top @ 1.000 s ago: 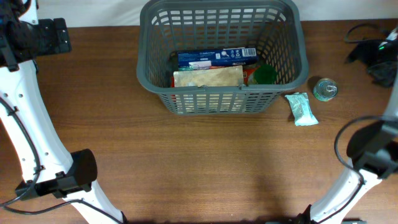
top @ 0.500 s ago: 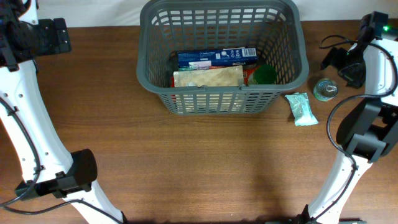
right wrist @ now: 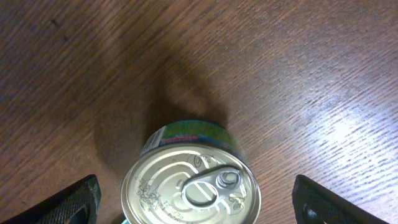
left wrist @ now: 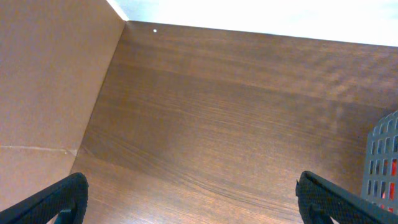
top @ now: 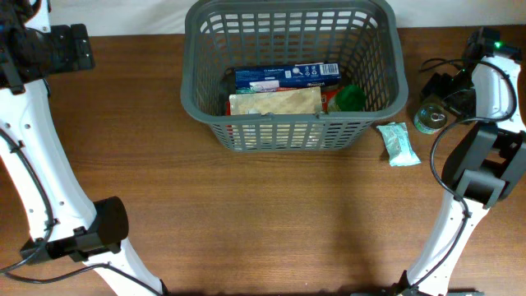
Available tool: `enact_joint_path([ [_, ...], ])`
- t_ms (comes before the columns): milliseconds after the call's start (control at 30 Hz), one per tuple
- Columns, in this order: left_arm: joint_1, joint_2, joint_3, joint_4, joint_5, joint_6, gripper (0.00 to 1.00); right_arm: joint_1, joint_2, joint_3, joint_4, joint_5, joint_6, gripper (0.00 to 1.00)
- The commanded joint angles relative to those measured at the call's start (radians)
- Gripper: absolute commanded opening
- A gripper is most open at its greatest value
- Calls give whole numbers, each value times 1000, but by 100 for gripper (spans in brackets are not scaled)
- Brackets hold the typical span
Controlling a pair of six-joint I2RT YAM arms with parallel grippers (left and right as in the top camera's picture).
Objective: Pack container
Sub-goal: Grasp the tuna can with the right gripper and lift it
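Observation:
The container, a large dark grey slotted basket, stands at the table's back middle and holds a blue box, a tan packet and a green item. Its edge shows in the left wrist view. A tin can with a pull-tab lid stands right of the basket; the right wrist view shows its lid between my open right gripper's fingers, which hover above it. A pale green pouch lies left of the can. My left gripper is open and empty over bare table at the far left.
Black cables lie at the back right by the right arm. The brown wooden table spreads in front of the basket. A brown cardboard wall stands at the table's left side.
My right arm has swung in from the far right and come over the tin can. The left arm and the basket's contents have not moved.

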Motion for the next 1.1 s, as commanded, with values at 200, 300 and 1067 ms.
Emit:
enact_joint_path([
  [200, 5, 4, -4, -1, 11, -10, 99, 10, 18, -25, 17, 12, 9, 97],
  [300, 5, 4, -4, -1, 11, -10, 99, 22, 18, -48, 32, 12, 9, 97],
  [1067, 5, 4, -4, -1, 11, -10, 99, 28, 18, -179, 124, 12, 8, 97],
])
